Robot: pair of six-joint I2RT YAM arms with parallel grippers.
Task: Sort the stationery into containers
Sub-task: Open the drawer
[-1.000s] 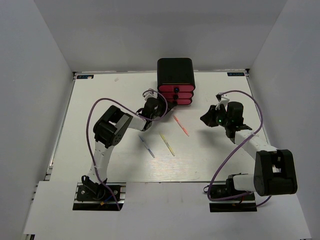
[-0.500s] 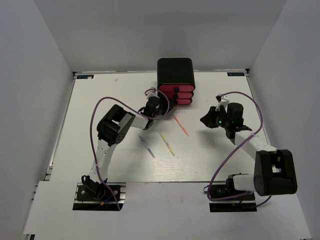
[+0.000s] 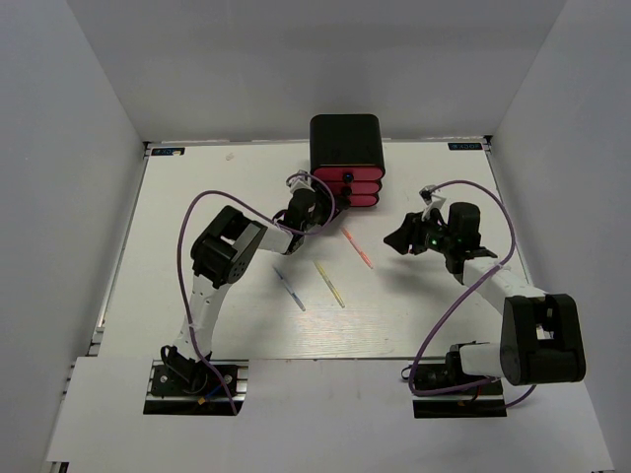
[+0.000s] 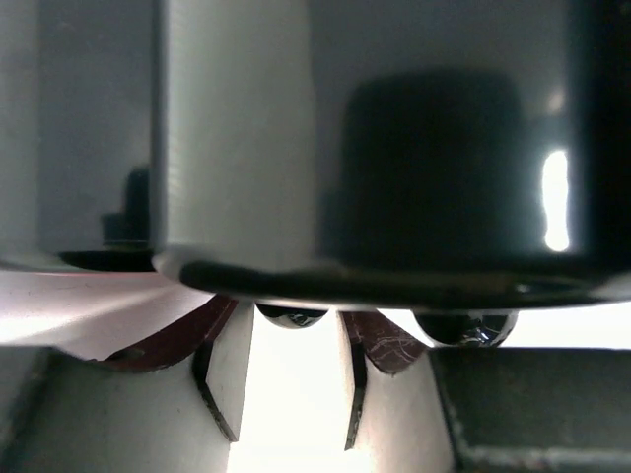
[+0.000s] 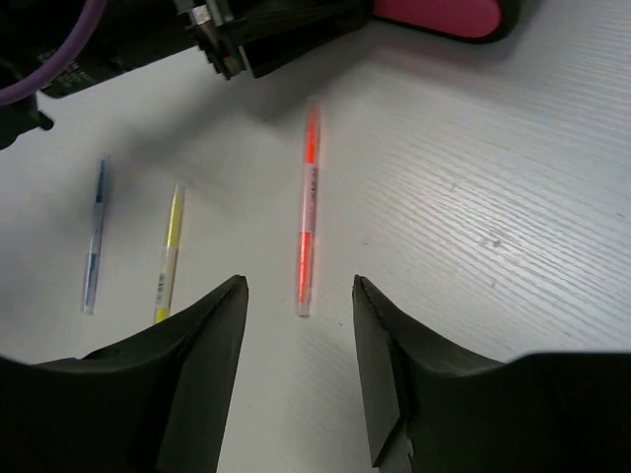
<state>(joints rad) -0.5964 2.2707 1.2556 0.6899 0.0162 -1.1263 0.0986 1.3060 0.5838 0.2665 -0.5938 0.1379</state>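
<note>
R claw [image 5: 299,291]: jaws apart, empty, hovering over the worktop [image 3: 197,296] right of centre. The orange pen [image 5: 309,197] lies just ahead of the gap, roughly in line w/ it.

L claw [image 4: 296,360]: at the black cabinet [image 3: 347,138], which stands at mid rear edge. One drawer knob [image 4: 291,316] sits at the mouth of the narrow gap. Cannot tell whether the jaws pinch it or only flank it. All 3 pink drawers [image 3: 347,187] look shut.

The yellow pen [image 5: 170,251] and blue pen [image 5: 94,236] lie left of the orange one, nearer the front edge, none touching.

Likely faults (judgement):
1. Knob slip. The knob is small, round and glossy, so a shallow or off-centre pinch may pop off on the pull.
2. Wrong drawer. A 2nd knob [image 4: 463,328] is close by, so slight misalignment may catch it.
3. Cabinet drag. Nothing visibly anchors the cabinet, so a pull may slide it toward the orange pen w/o opening the drawer.
4. Pen roll. The pen is thin and lies flat, so uneven closing may flick it away.
5. Arm clash. The L arm is near the pen's far end, so watch simultaneous moves.
</note>
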